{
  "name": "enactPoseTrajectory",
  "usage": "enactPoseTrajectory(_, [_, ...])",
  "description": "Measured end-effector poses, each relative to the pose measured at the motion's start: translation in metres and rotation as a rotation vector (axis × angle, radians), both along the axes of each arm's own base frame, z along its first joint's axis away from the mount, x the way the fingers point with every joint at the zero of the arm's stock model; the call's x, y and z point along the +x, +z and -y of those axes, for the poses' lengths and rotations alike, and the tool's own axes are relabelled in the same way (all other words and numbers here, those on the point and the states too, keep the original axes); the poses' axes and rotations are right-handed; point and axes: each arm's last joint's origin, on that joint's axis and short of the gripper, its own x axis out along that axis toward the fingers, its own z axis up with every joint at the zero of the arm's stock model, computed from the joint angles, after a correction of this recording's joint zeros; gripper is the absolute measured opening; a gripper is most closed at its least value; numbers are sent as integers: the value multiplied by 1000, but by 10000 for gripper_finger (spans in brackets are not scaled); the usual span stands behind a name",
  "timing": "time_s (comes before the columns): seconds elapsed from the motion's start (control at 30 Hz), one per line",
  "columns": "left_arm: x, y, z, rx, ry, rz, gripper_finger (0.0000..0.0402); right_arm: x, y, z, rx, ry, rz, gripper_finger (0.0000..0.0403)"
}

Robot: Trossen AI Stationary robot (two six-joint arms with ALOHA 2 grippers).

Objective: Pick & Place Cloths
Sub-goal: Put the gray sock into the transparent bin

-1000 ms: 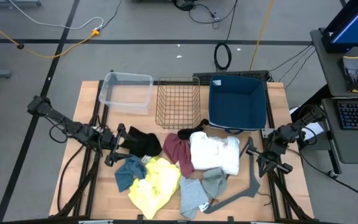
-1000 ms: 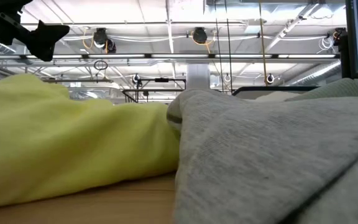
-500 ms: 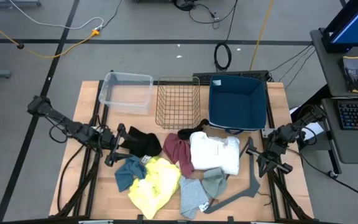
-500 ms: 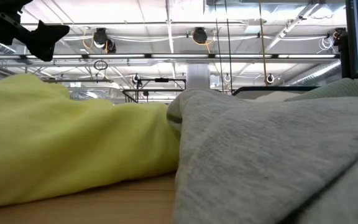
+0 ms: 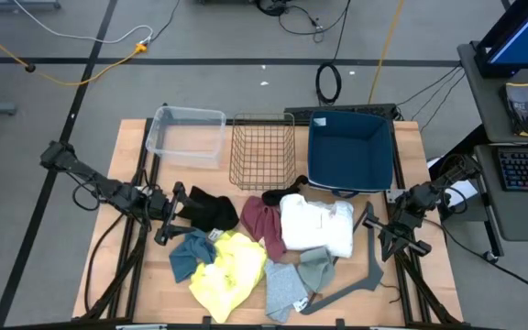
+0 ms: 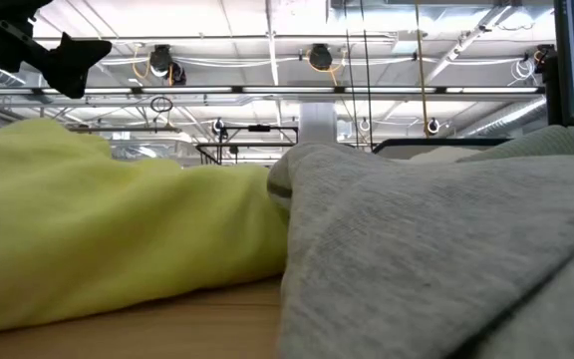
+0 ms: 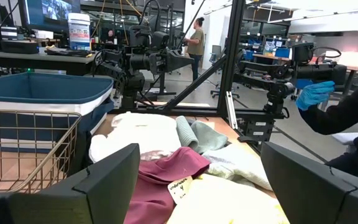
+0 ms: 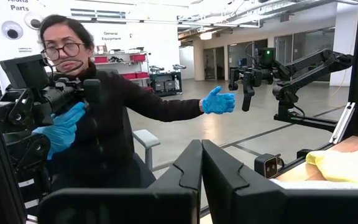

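Lying beside left claw (spread): black cloth.

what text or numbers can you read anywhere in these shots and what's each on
"4": handwritten on the white tag on the maroon cloth; the word above it is too small to read.
"General Equipment": wall sign in the room.
"Parts": wall sign; the word above is cut off.

Eight cloths; three containers; one grey bar; two arms.
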Motion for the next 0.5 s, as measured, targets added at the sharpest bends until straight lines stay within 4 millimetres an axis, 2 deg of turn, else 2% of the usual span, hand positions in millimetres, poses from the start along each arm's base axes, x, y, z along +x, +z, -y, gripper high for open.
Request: enactPoseTrajectory(0.5, [0, 0, 0, 0, 0, 0, 340, 0, 0, 0, 2, -15, -1, 4])
